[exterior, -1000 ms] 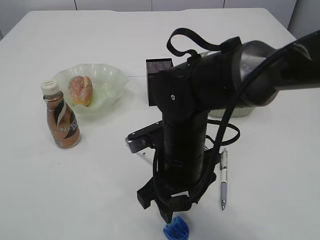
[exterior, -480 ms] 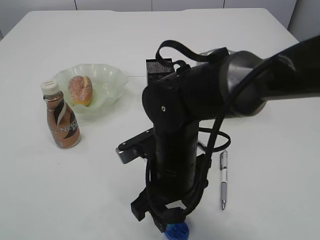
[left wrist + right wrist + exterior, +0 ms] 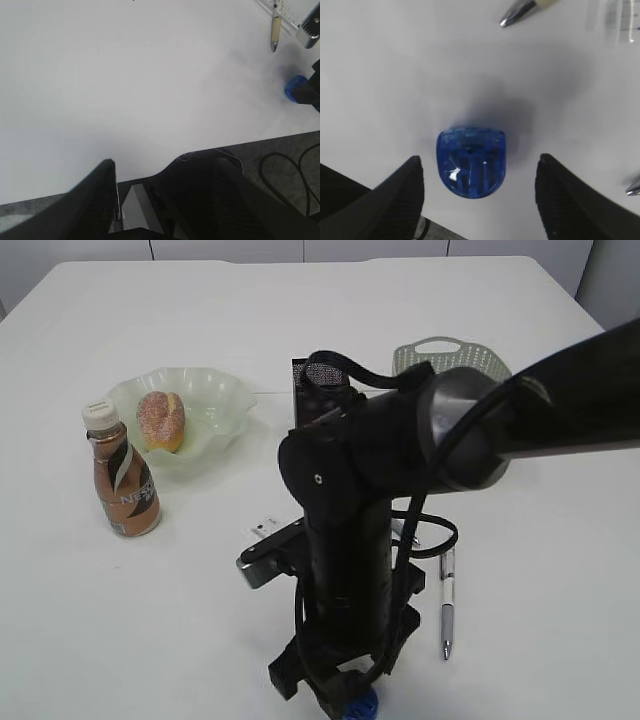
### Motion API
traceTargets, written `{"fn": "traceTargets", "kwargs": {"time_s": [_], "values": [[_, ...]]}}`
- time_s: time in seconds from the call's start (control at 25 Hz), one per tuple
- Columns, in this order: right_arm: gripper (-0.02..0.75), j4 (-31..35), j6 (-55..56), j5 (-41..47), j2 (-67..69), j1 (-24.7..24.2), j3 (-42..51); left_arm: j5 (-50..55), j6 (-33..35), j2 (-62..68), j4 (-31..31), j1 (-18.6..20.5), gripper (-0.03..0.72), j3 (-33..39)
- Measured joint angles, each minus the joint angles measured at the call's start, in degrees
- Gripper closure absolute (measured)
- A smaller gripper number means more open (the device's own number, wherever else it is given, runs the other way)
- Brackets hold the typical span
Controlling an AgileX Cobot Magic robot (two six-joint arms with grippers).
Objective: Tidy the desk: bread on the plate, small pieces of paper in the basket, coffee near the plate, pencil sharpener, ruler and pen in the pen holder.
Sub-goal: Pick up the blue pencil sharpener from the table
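Right arm enters from 3 o'clock in the exterior view, elbow bent, wrist pointing straight down at the 6 o'clock edge. Right gripper (image 3: 479,200) jaws spread wide, nothing between them touched; fingers (image 3: 395,195) at 8 and 4 o'clock in its wrist view. Left gripper (image 3: 162,200) low at 6 o'clock, jaws apart, empty.

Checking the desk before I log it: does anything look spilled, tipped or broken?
Nothing stands out. The coffee stands upright and capped, the bread sits in the plate, the pencil sharpener looks intact.
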Motion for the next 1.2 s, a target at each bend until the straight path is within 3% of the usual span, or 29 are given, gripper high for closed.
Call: {"fn": "traceTargets", "kwargs": {"time_s": [1.2], "values": [[0.197,0.97,-1.1,-0.31,1.54,0.0,0.0,0.0,0.0,0.0,0.0,0.0,0.242,0.0]]}}
